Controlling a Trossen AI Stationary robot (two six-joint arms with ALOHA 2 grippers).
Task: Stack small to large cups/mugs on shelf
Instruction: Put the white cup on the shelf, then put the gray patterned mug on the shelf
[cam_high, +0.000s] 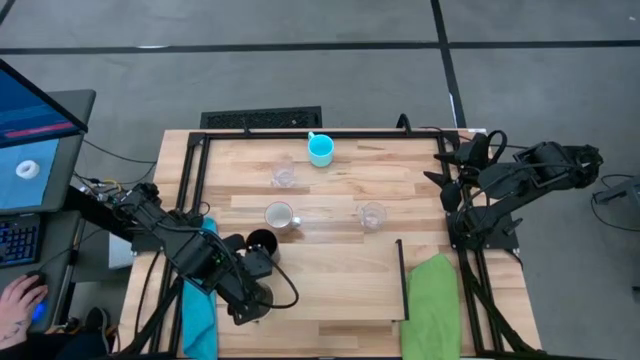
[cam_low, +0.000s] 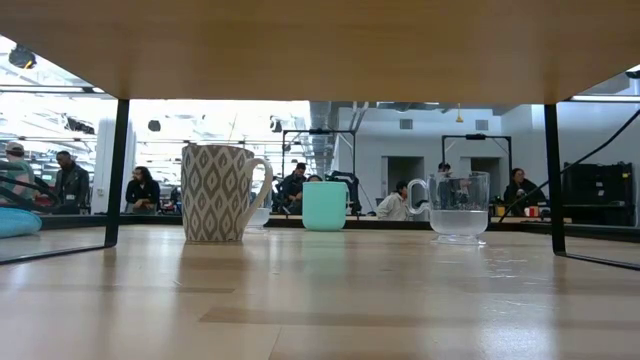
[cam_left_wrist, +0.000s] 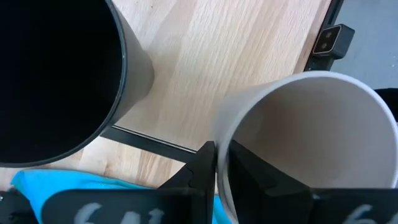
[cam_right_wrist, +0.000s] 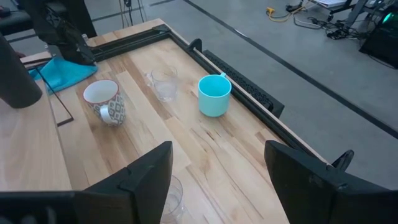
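My left gripper (cam_high: 256, 266) is over the near-left part of the light-wood shelf (cam_high: 330, 290), shut on the rim of a pale beige cup (cam_left_wrist: 311, 137) that my arm hides in the high view. The black tumbler (cam_high: 261, 241) stands on the shelf right beside it and also shows in the left wrist view (cam_left_wrist: 56, 74). On the table stand a white patterned mug (cam_high: 280, 215), a blue mug (cam_high: 320, 150) and two clear glasses (cam_high: 284, 176) (cam_high: 372, 214). My right gripper (cam_right_wrist: 217, 180) is open and empty, raised at the table's right edge (cam_high: 445, 175). My left gripper holds the beige cup by its rim wall (cam_left_wrist: 221, 163), one finger (cam_left_wrist: 204, 169) outside and one finger (cam_left_wrist: 252, 177) inside. The fingers come from above, pointing down. The cup is upright, mouth up; whether its base stands on the shelf, I cannot tell.
A blue cloth (cam_high: 200, 300) lies just left of the shelf's black rail (cam_left_wrist: 155, 142). A green cloth (cam_high: 432, 300) lies at the near right. A person's hand (cam_high: 15, 300) is at a desk left of the table. The low view looks under the shelf board (cam_low: 320, 50).
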